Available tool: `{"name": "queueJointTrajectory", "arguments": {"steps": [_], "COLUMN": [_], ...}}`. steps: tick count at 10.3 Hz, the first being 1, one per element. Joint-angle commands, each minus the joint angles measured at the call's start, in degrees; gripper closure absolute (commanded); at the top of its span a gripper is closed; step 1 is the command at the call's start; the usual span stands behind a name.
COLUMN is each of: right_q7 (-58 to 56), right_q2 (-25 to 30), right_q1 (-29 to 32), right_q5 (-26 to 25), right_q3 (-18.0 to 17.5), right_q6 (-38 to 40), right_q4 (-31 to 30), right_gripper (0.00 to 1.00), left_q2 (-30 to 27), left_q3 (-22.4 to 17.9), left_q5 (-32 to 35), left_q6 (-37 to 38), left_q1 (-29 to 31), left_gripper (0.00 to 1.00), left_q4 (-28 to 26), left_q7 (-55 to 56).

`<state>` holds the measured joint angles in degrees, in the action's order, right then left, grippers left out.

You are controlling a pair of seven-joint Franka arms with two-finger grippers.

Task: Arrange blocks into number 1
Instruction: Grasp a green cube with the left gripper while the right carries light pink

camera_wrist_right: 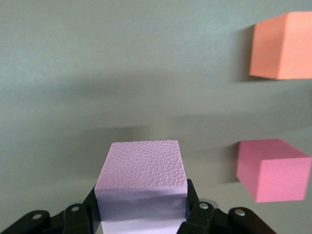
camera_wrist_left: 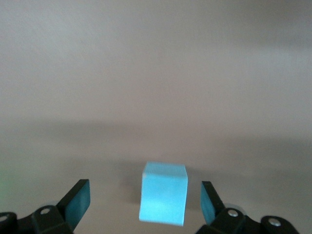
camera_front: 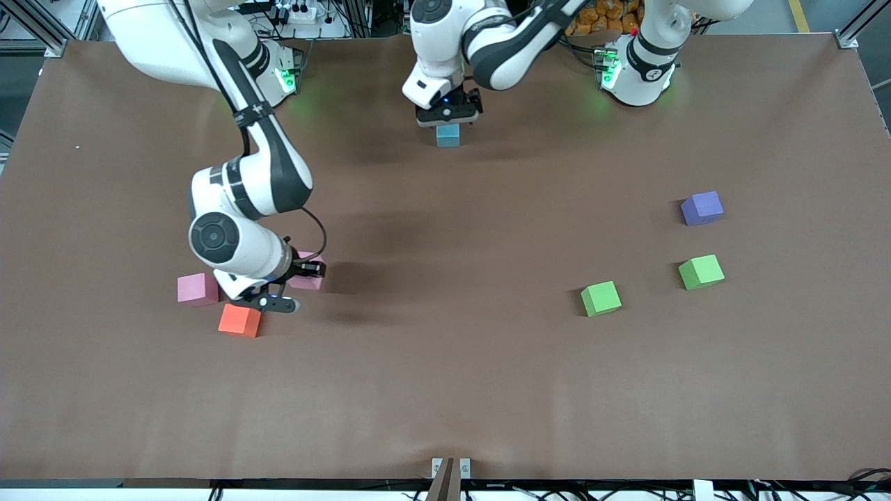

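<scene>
A light blue block (camera_front: 448,135) rests on the table near the robots' bases, midway along the table. My left gripper (camera_front: 449,117) stands over it, open. In the left wrist view the light blue block (camera_wrist_left: 164,192) sits between the fingers (camera_wrist_left: 78,200) with a gap on each side of my left gripper (camera_wrist_left: 145,195). My right gripper (camera_front: 304,270) is part open around a pale pink block (camera_front: 307,280), well above the table toward the right arm's end. The right wrist view shows the pale pink block (camera_wrist_right: 141,168) clamped in my right gripper (camera_wrist_right: 143,200).
Beside the right gripper lie a deeper pink block (camera_front: 198,289) (camera_wrist_right: 270,168) and an orange block (camera_front: 239,320) (camera_wrist_right: 285,46). Toward the left arm's end lie two green blocks (camera_front: 601,298) (camera_front: 701,271) and a purple block (camera_front: 702,208). The brown table (camera_front: 445,383) fills the view.
</scene>
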<state>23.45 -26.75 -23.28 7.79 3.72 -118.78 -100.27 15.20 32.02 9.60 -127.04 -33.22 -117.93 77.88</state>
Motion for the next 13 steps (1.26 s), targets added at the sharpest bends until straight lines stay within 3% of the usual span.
{"name": "queueJointTrajectory", "arguments": {"steps": [1,3,6,8,11,13], "right_q7": [2.2,5.7,16.0,21.5,22.4,22.5], "right_q2": [0.9,0.9,0.9,1.3,3.5,3.2], "right_q1": [-4.4,-10.0,-22.4,-28.7,-33.1,-34.2], "right_q5": [3.6,5.6,7.4,7.4,7.5,7.5], "right_q3": [0.9,2.4,6.1,6.7,6.2,4.0], "right_q6": [-0.7,-1.5,-2.8,-4.3,-5.4,-5.6], "right_q4": [-1.2,-1.2,-1.3,-2.4,-5.8,-6.9], "right_gripper": [0.32,0.33,0.34,0.34,0.34,0.35], "left_q2": [-1.2,-1.0,1.5,5.1,8.6,13.1], "left_q3": [0.2,0.2,0.2,0.0,0.0,-0.1], "left_q5": [1.0,1.5,1.6,1.7,8.0,9.2], "left_q6": [0.6,0.6,0.6,0.6,0.2,0.1], "left_q1": [9.4,18.5,30.8,35.5,42.2,43.8], "left_gripper": [0.00,0.00,0.00,0.00,0.00,0.00], "left_q4": [-0.3,-0.1,3.1,6.6,8.9,12.9], "left_q7": [0.3,-0.6,-10.5,-13.7,-18.3,-21.5]}}
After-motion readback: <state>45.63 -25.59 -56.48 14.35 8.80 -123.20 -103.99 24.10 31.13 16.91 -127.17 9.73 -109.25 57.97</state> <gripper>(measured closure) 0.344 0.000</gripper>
